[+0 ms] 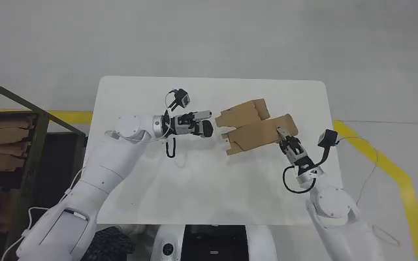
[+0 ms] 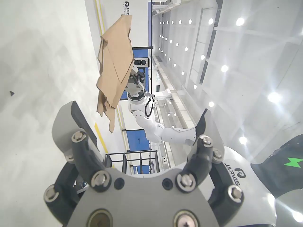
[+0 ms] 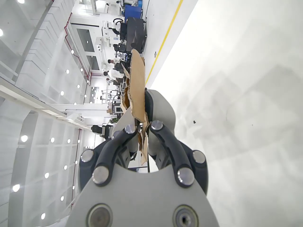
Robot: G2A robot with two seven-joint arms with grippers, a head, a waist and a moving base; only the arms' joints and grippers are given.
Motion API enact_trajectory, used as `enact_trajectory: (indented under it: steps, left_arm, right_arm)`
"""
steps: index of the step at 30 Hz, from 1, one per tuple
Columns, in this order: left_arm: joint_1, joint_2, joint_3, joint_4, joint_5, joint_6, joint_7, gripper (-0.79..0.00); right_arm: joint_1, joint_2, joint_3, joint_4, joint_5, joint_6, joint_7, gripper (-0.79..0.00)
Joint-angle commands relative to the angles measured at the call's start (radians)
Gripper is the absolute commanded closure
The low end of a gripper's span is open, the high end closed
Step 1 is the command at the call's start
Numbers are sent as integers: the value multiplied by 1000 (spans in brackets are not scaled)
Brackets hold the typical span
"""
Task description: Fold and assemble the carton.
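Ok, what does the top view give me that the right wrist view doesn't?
Top view: the left gripper, open, apart from the carton's other end, and the carton's whole outline. Right wrist view: the carton's edge pinched between the right gripper's fingers, close up. Both: carton, right gripper, white table.

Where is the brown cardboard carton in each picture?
Top view: the brown cardboard carton sits right of the white table's middle, between the two arms.
Left wrist view: it hangs beyond the open left end effector, which is not touching it.
Right wrist view: seen edge-on, pinched in the right end effector.
Shared landmark: the yellow floor line.
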Motion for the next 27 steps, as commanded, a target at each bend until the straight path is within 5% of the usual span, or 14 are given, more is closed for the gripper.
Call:
enact_trajectory:
  steps: [1, 27]
  left_arm:
    - [-1, -3, 5, 5, 1, 8, 7, -785]
    - [-27, -36, -1, 26, -49, 0, 23, -785]
  right_arm:
    - [-1, -2, -4, 2, -13, -4, -9, 0]
    - [-8, -26, -41, -8, -135, 31, -61, 0]
